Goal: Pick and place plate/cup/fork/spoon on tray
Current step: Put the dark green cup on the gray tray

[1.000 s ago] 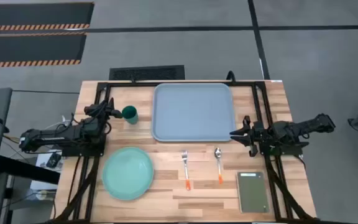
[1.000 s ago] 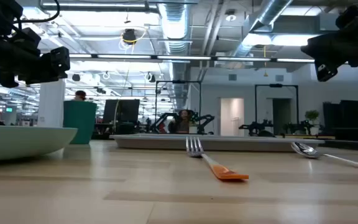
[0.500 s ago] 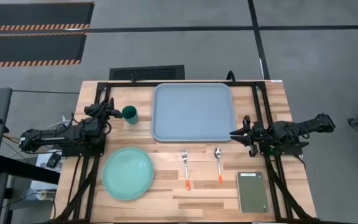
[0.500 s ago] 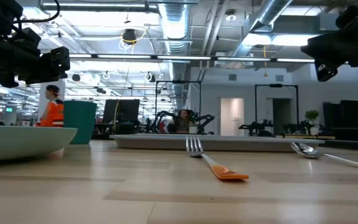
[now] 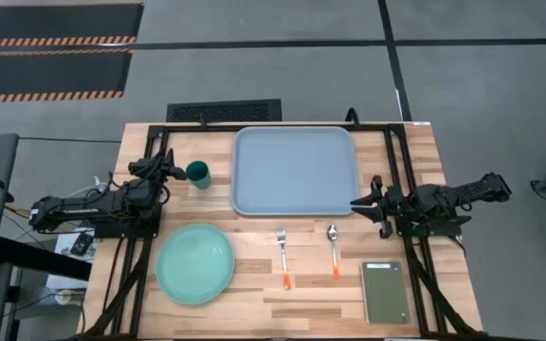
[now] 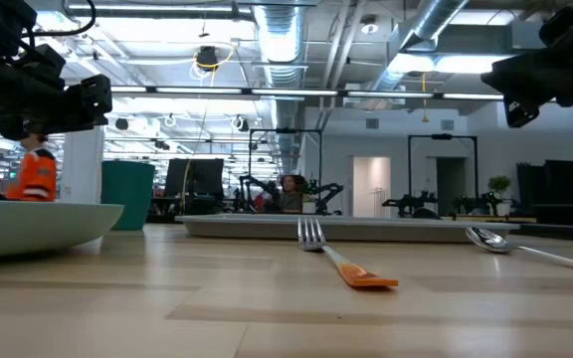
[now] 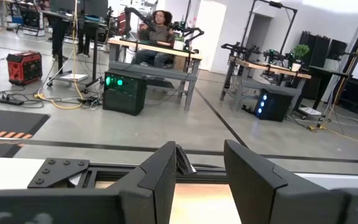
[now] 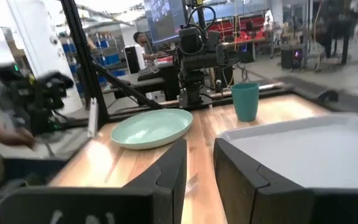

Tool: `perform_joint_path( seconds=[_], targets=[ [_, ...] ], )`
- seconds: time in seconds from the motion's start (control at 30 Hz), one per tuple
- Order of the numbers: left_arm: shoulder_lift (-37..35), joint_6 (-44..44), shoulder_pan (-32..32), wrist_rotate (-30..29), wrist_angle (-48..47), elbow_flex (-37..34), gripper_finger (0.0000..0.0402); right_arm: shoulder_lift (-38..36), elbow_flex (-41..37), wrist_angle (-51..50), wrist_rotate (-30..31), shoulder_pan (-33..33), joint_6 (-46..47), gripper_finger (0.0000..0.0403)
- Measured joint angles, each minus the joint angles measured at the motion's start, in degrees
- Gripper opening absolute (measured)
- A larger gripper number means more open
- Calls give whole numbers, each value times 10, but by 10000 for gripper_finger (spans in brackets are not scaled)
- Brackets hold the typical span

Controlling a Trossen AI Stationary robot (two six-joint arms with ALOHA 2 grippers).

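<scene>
The tray (image 5: 295, 170), a smooth pale blue-grey rectangle with rounded corners and a raised rim, holds nothing and lies just beside the right gripper (image 5: 357, 204), whose fingers stand apart, grasping nothing. The fork (image 5: 283, 256) and spoon (image 5: 334, 249), thin metal with orange handles, lie flat near that gripper. The dark green cup (image 5: 198, 173) stands just beside the left gripper (image 5: 176, 172), likewise released; the glossy mint plate (image 5: 194, 263) lies near that arm. Risks, as judged: flat cutlery slipping from the fingers against the wooden table (image 5: 254, 303); the shallow plate rim offering poor purchase; the cup toppling if nudged.
</scene>
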Motion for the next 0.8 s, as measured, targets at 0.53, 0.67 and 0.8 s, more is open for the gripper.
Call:
perform_joint_path(
  seconds=[0.53,0.67,0.8],
  targets=[
    [0,-1,0,0,0,0,123,0,0,218,48,-10,125,108],
    [0,-37,0,12,2,1,123,0,0,276,57,-21,122,108],
    [0,-63,0,49,-5,8,123,0,0,287,75,-32,122,108]
  ],
)
